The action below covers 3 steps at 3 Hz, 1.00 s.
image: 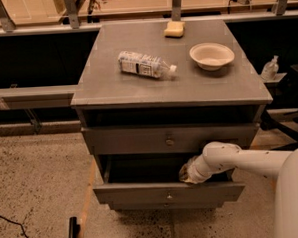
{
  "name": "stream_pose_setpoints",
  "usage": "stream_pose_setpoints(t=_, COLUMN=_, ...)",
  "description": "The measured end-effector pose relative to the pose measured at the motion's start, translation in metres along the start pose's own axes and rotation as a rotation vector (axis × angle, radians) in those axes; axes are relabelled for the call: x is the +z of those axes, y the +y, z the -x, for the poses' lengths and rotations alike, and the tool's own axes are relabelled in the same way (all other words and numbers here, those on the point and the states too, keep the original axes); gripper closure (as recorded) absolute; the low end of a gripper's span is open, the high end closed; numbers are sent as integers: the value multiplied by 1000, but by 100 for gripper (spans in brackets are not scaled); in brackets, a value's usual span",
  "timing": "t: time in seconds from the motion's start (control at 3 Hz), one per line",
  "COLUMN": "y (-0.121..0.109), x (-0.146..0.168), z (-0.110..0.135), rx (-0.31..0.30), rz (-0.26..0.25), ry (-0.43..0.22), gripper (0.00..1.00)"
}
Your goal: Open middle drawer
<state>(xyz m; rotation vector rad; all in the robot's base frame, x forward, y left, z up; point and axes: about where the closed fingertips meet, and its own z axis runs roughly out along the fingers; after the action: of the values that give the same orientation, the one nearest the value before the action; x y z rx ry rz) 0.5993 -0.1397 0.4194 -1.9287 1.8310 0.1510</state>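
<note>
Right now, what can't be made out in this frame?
Middle drawer, camera view: its inside is lost in shadow behind the front.
Pincer, inside that drawer: what it touches is hidden by the arm.
Bottom drawer: mostly covered by the open drawer above.
Bottle on top: label print too small.
</note>
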Motion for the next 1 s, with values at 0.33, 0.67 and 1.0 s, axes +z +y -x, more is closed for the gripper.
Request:
stream_pose_setpoints(t=0.33, y=0, x=0, z=0, rx=0, rz=0, ry=0, gripper=100)
stream_pose_setpoints(t=0.67, y=0, x=0, z=0, rx=0, rz=0, ry=0, gripper=100)
stream_pose_setpoints(t=1.0, y=0, x=0, z=0, rx=0, rz=0, ry=0, gripper=100)
